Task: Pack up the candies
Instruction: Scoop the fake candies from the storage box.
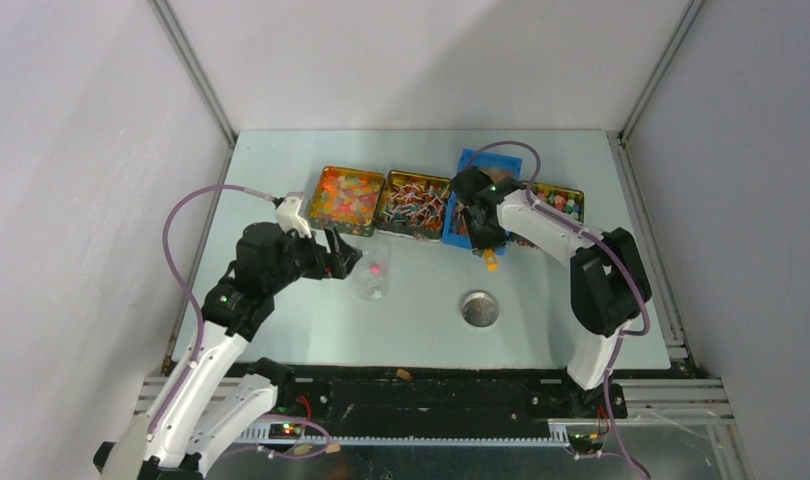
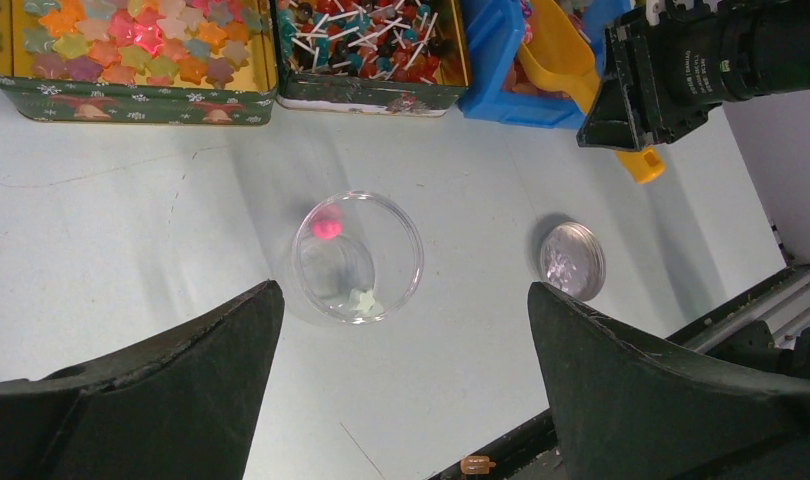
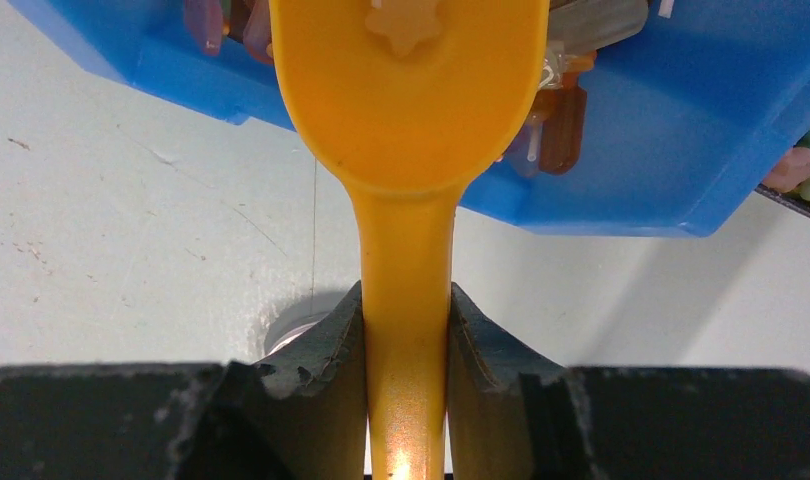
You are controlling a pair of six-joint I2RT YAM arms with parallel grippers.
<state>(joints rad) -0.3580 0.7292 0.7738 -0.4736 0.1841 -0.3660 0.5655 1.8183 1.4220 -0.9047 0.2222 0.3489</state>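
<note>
Candies fill a row of containers at the back: star jellies in a tin (image 1: 346, 195), lollipops in another tin (image 1: 413, 203), wrapped pieces in a blue bin (image 1: 468, 200). My right gripper (image 3: 406, 320) is shut on the handle of the orange scoop (image 3: 406, 150). The scoop's bowl lies over the blue bin (image 3: 641, 170) with one pale star candy (image 3: 406, 25) in it. My left gripper (image 2: 401, 340) is open, just left of a clear jar (image 2: 358, 256), not touching it. The jar holds a pink candy (image 2: 326, 226) and a pale star (image 2: 362, 301).
A round silver lid (image 1: 480, 308) lies flat on the table right of the jar. A fourth tin (image 1: 561, 200) of mixed sweets sits partly hidden behind the right arm. One stray orange candy (image 2: 476, 464) lies at the table's front edge.
</note>
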